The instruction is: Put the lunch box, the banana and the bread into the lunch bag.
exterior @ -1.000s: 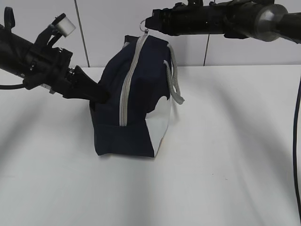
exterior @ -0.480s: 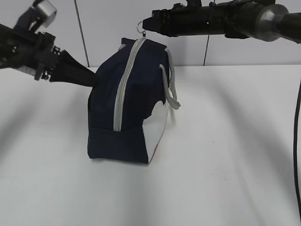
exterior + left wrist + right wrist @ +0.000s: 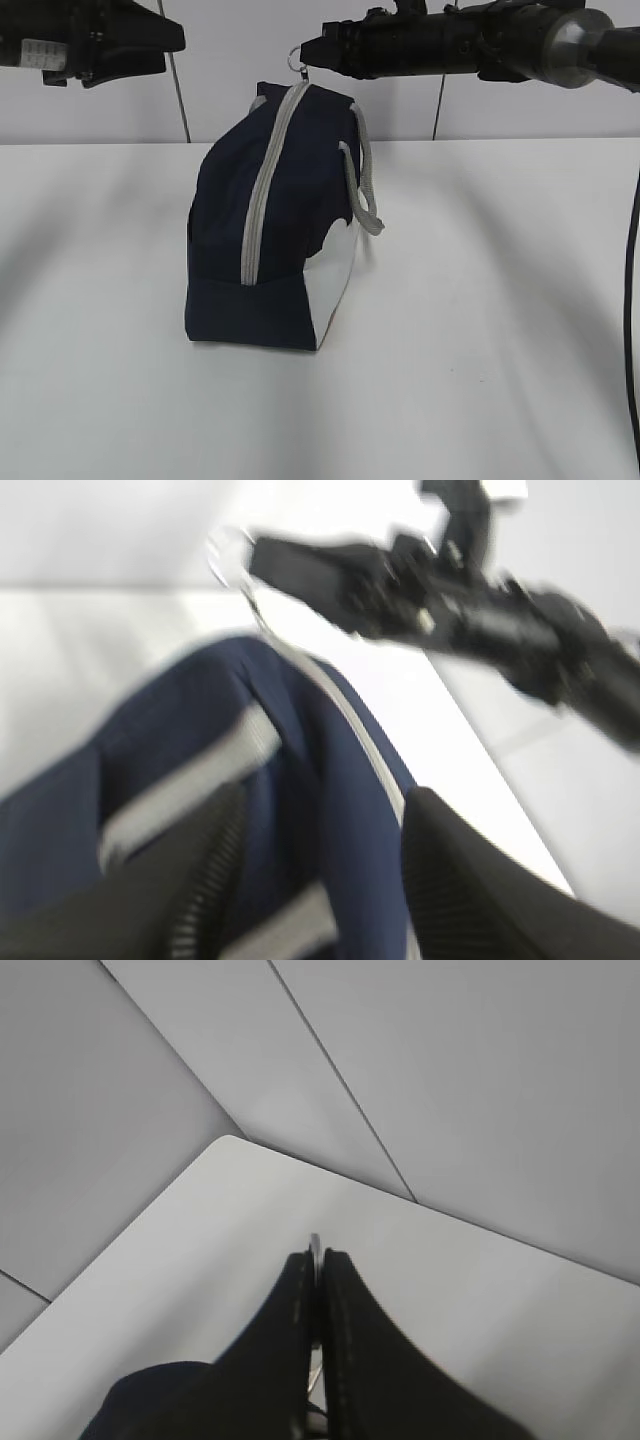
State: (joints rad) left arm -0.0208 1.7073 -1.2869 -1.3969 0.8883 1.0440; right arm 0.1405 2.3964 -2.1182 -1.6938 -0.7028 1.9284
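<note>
Left hand (image 3: pixel 310 880) has let go of the boxy navy-blue fabric lunch bag (image 3: pixel 275 230) and lifted clear, fingers apart; right hand (image 3: pixel 312 50) stays pinched on the grey ring zipper pull (image 3: pixel 297 55), bag zipped upright on the white worktop (image 3: pixel 480 330), likely packed

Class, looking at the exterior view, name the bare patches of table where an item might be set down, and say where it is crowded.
The table is bare in front of the lunch bag, and on both sides out to the picture's edges. The crowding is overhead: the right gripper pinches the ring pull above the bag, and the left gripper hangs upper left.
</note>
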